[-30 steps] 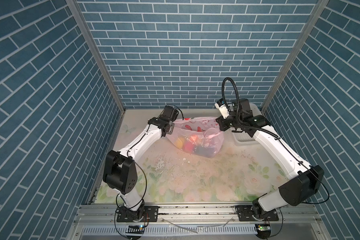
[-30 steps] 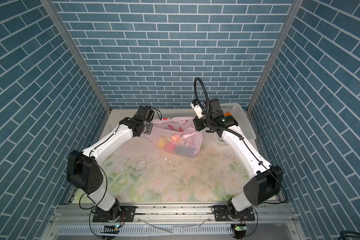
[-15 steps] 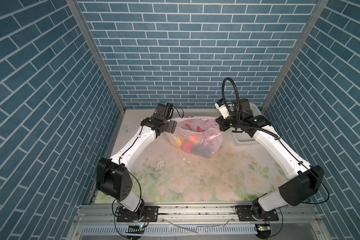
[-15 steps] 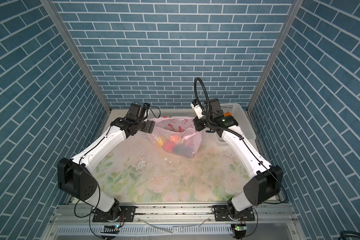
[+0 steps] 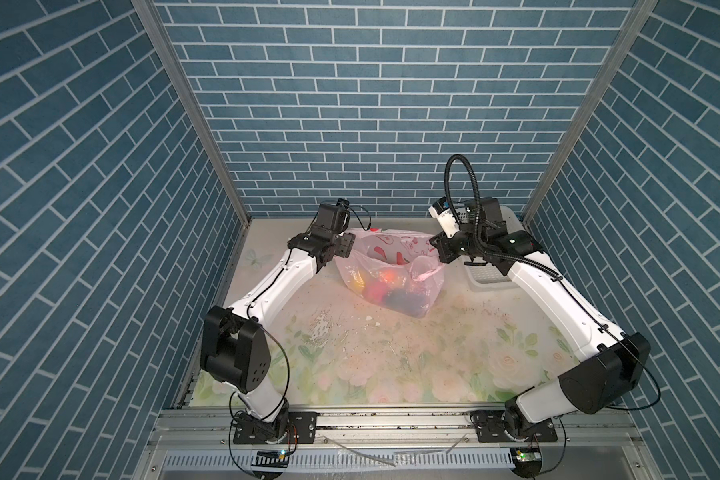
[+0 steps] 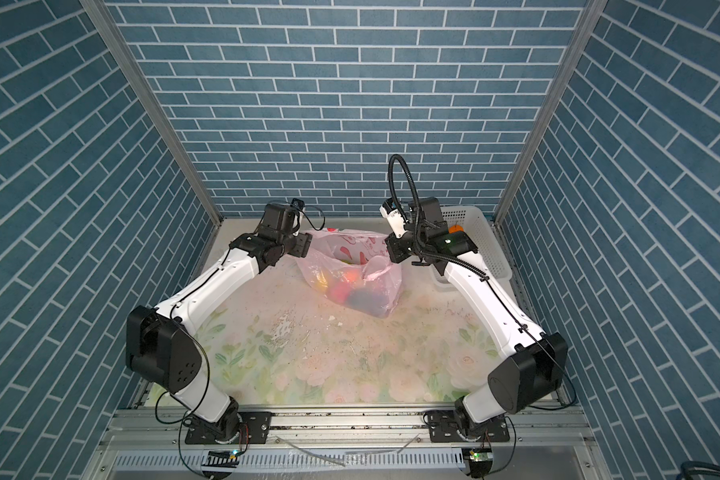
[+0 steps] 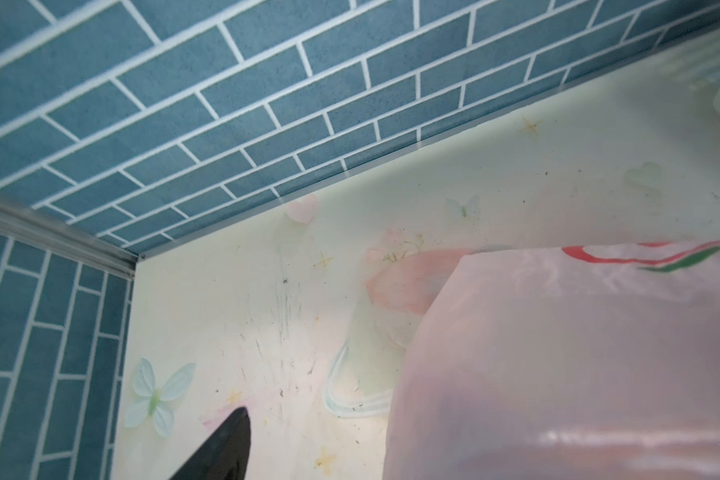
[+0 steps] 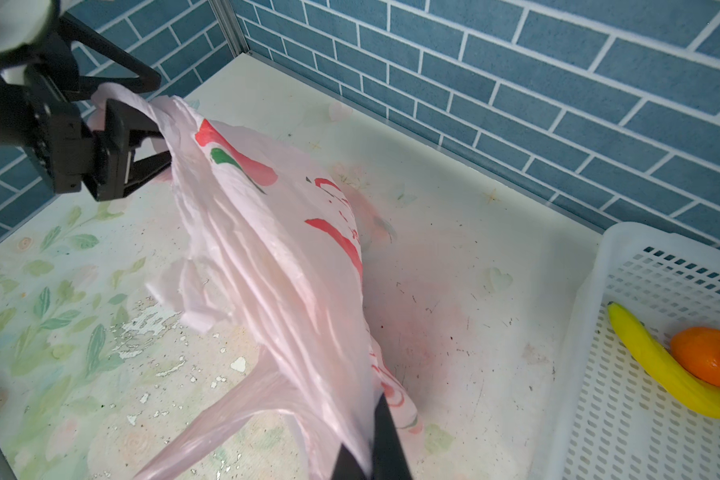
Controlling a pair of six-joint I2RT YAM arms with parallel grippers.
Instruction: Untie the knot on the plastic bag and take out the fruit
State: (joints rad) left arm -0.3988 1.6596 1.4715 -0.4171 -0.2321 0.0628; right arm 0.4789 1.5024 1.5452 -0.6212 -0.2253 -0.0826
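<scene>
The pink plastic bag (image 5: 391, 286) lies at the back of the table with its mouth stretched between my two grippers in both top views. Several fruit (image 5: 385, 277) show through its film. My right gripper (image 8: 368, 432) is shut on the bag's right rim (image 5: 427, 253). My left gripper (image 8: 159, 120) stands at the left rim, its jaws apart, with film draped across them. In the left wrist view one black finger (image 7: 225, 449) shows beside the bag (image 7: 558, 353); the other is hidden. A loose handle strap (image 8: 208, 419) hangs down. The knot is out of view.
A white perforated basket (image 8: 591, 291) stands at the back right, behind my right arm (image 5: 558, 291). It holds a banana (image 8: 674, 374) and an orange tangerine (image 8: 711, 355). Blue brick walls close in the back and both sides.
My left wrist has risen and turned at the bag's left rim, and its jaws opened wide, then narrowed. The bag's mouth stands wider. The right arm has not moved.
</scene>
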